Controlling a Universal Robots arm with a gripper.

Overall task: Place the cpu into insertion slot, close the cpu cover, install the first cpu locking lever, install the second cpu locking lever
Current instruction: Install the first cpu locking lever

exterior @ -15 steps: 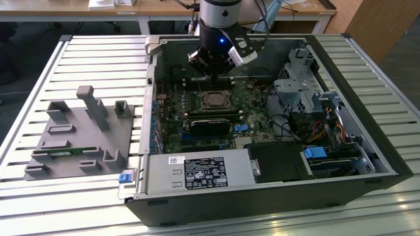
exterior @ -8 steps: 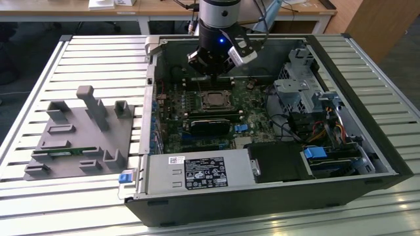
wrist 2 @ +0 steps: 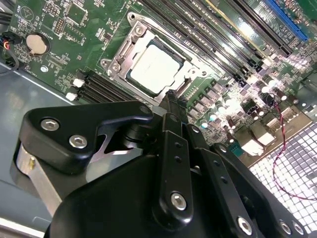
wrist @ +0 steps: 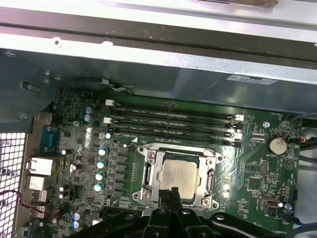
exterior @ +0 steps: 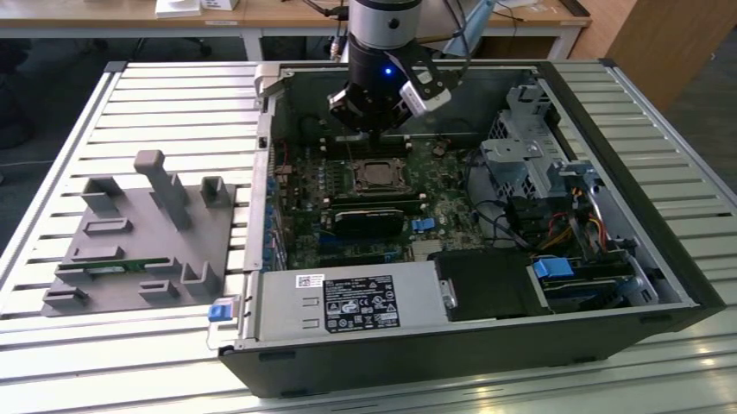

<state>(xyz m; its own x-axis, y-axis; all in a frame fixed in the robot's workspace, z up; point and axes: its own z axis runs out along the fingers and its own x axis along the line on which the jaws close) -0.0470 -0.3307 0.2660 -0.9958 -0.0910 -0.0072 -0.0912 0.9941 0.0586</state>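
The computer case (exterior: pixel 461 358) walls ring the motherboard, and there is open room above the socket. One cpu (wrist: pixel 179 174) lies seated in the insertion slot (wrist: pixel 178 156), with the one cpu cover (wrist: pixel 150 173) down around it. The fingers (wrist 2: pixel 173 106), closed on nothing, sit at the cover's edge. Four memory slots (wrist: pixel 173 124) run between the socket and the case wall.

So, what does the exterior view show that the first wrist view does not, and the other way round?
The exterior view adds the grey fixture block on the slatted table and the labelled power supply. The first wrist view adds the coin battery and the perforated panel. Both share the cpu, framed by the cpu cover, with the claw near its edge.
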